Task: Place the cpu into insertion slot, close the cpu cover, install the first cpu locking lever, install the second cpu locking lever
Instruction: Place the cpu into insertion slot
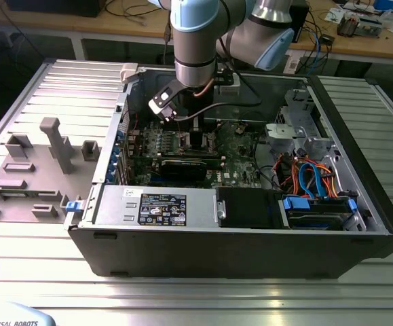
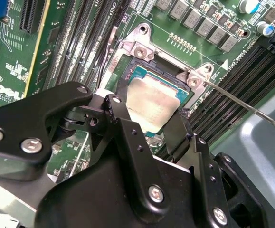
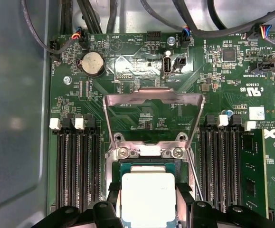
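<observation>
Silvery-grey square cpu [image 3: 148, 199] over shiny-rimmed square insertion slot [image 3: 124, 152].
Black end effector [image 2: 151, 108] pinching chip's opposite edges; best lowered level and corner-aligned, hinged metal cpu cover [image 3: 151, 99] standing open.

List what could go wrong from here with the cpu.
1. The cpu may sit askew in the slot; lifting the gripper that straddles it could drag it out of place.
2. The cover stands open and the lever sticks out beside the slot; either might snag the gripper.
</observation>
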Controlling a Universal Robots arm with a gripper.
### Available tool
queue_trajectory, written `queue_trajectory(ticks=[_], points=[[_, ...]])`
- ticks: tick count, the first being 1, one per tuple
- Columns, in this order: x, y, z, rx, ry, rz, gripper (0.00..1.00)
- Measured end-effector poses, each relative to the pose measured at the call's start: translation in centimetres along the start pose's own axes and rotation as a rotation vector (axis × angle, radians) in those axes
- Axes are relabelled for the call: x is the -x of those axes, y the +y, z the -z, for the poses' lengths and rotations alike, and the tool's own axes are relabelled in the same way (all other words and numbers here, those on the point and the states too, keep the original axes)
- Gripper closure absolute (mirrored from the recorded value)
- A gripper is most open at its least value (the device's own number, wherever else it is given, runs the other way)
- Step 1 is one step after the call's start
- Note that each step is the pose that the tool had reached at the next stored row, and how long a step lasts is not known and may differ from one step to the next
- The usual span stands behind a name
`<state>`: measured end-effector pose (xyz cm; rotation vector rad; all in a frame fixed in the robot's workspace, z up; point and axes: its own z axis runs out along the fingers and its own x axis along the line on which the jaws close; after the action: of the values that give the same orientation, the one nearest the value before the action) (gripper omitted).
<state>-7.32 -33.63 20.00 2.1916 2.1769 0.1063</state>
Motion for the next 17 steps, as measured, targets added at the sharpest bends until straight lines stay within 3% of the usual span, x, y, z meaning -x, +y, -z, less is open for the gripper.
queue_trajectory(ticks=[17], points=[[0.07, -0.08, -0.56, -0.0001, -0.0029, 0.0, 0.46]])
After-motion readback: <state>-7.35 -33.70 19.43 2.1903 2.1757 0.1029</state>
